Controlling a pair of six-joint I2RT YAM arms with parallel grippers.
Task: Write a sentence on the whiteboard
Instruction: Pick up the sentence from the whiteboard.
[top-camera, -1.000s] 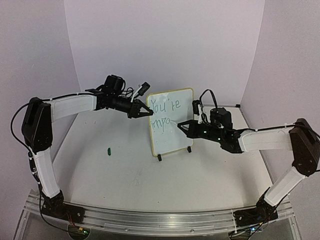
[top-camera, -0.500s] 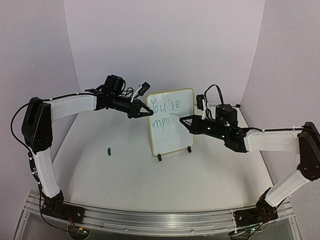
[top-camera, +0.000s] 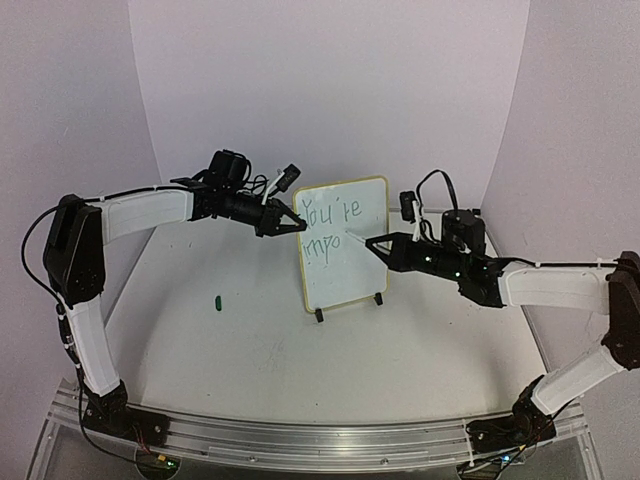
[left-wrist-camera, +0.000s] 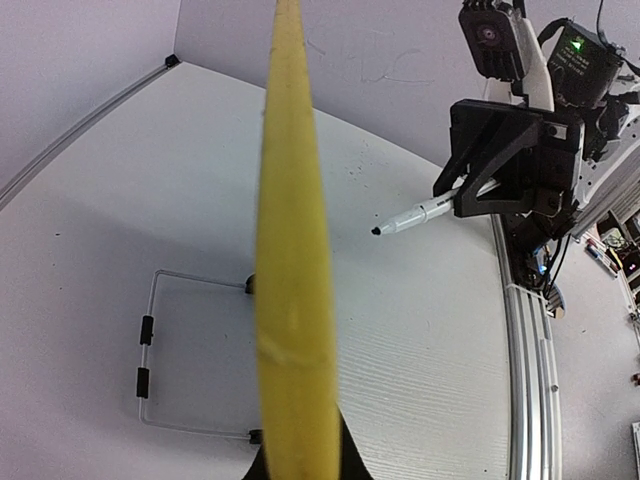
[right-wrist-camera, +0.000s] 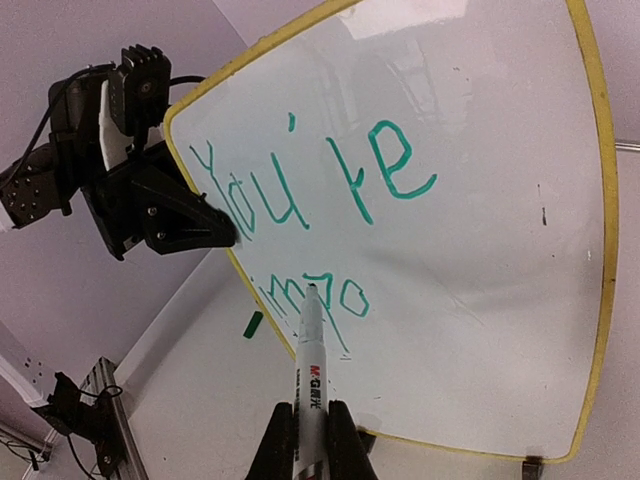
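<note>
The board (top-camera: 345, 268) stands on its feet at the middle of the table (top-camera: 250, 350), its face turned toward the arms. Green words (right-wrist-camera: 300, 190) on it read "You're" on top and "impo" below. The left gripper (top-camera: 296, 224) is clamped on the board's upper left edge. The right gripper (top-camera: 372, 243) is closed on a marker (right-wrist-camera: 311, 365) whose tip points at the second line; the left wrist view shows a gap between tip and board. A green cap (top-camera: 217, 300) lies on the table, well left of the board.

A robotics lab test booth: plain pale walls (top-camera: 330, 90) box in a white table (top-camera: 250, 340), and a metal rail (top-camera: 300, 440) along the bottom edge carries two cabled robot arms (top-camera: 90, 335).
</note>
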